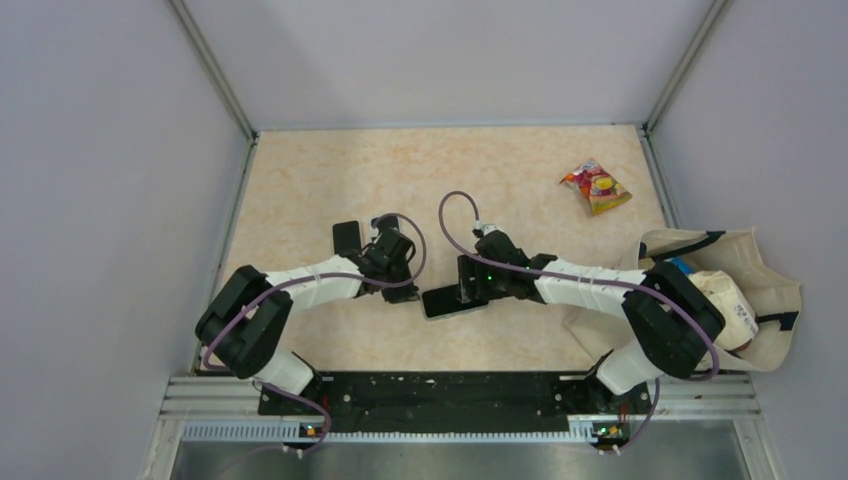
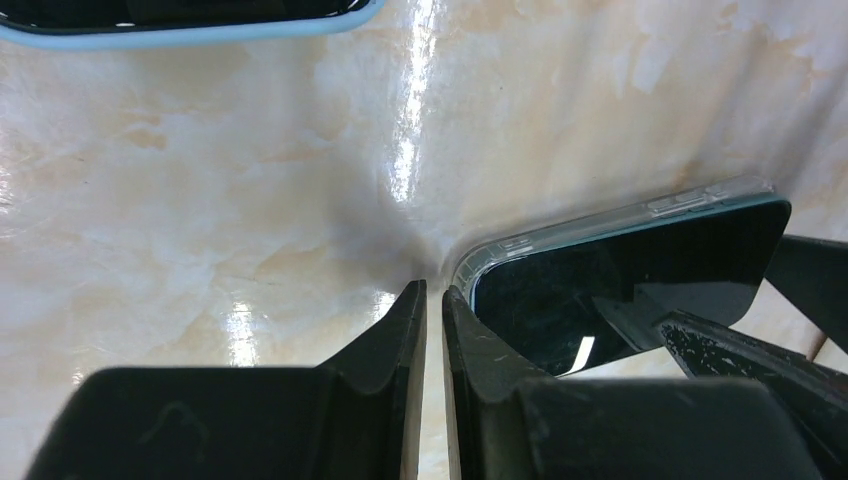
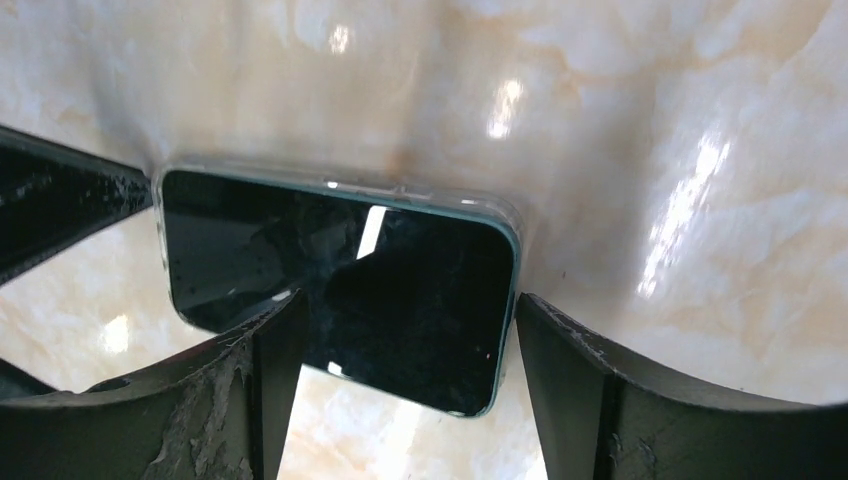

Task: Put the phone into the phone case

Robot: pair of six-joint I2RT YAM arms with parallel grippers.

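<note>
The phone (image 1: 452, 300) (image 2: 620, 270) (image 3: 340, 290) lies flat, screen up, on the table (image 1: 330, 180) near its centre, between the two arms. A clear case (image 2: 600, 215) (image 3: 340, 183) rims the phone along every edge that shows; the far corners seen by each wrist camera sit inside the rim.

Right gripper (image 1: 466, 294) (image 3: 405, 300): fingers spread wide, straddling one end of the phone. One finger stands over the screen; the other stands just beside the case's short edge. No clamping contact is visible.

Left gripper (image 1: 405, 292) (image 2: 434, 290): fingers pressed nearly together, a thin slit between them, nothing in the slit. The tips are at the table surface, at the opposite corner of the case.

A dark slab with a light-blue rim (image 1: 347, 237) (image 2: 190, 25) lies flat beyond the left gripper, apart from the phone. A snack packet (image 1: 596, 187) lies towards the far right. A cloth bag (image 1: 720, 290) rests at the right edge, beside the right arm.
</note>
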